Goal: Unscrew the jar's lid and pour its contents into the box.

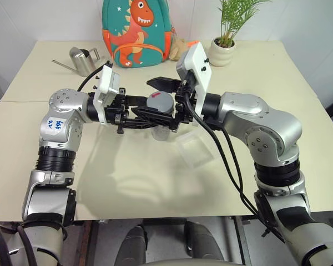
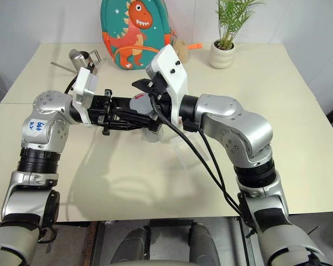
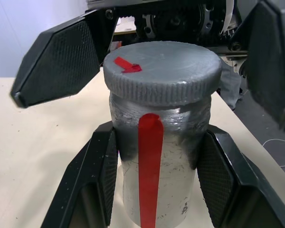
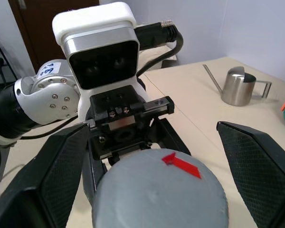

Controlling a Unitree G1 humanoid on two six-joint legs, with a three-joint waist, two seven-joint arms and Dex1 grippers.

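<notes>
The left gripper (image 3: 156,166) clamps the jar (image 3: 173,175) by its body, holding it upright above the table (image 1: 127,183). The grey lid (image 3: 164,71) remains on. The right gripper (image 4: 147,175) straddles the lid, fingers spread, not touching. The clear box (image 1: 197,147) lies just right, on the table.

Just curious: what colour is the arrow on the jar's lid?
Red, on the grey lid; clearest in the left wrist view.
</notes>
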